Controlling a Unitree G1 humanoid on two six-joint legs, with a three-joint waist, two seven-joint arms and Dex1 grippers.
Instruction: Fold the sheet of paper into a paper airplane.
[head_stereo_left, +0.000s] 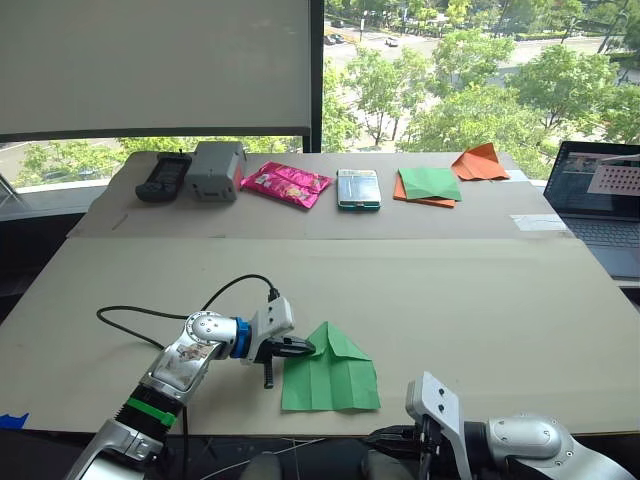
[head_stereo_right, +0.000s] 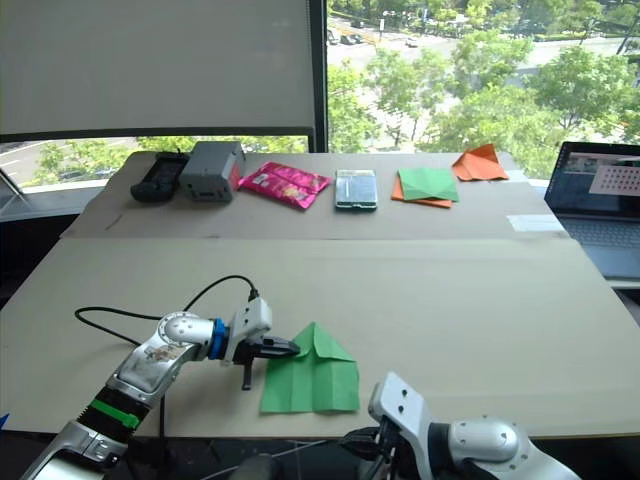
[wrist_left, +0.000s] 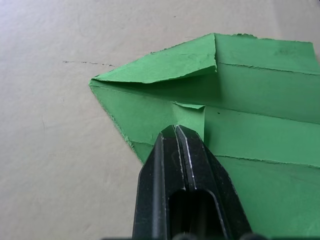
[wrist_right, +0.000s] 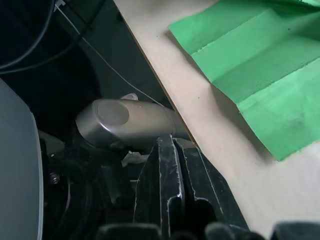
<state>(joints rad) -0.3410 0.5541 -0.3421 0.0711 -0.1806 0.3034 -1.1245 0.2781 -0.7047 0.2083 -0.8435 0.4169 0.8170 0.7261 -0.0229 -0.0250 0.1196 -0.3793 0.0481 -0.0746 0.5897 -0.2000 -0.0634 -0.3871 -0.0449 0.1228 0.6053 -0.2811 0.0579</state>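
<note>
Left gripper (wrist_left: 176, 131): my jaws closed, tips touching sheet of paper (head_stereo_left: 330, 377) | Right gripper (wrist_right: 172, 145): closed, empty | Writing: none legible

The table (head_stereo_left: 420, 290) is seen from above its near edge by both eye views, faced forward and down toward the far window (head_stereo_left: 470, 70); nearly the whole scene is shared. The sheet of paper (wrist_left: 250, 125) is viewed very closely from the left along the left gripper (wrist_left: 177, 132). Its near corner (wrist_right: 250, 65) and the table's near edge are caught closely past the right gripper (wrist_right: 172, 145).
</note>
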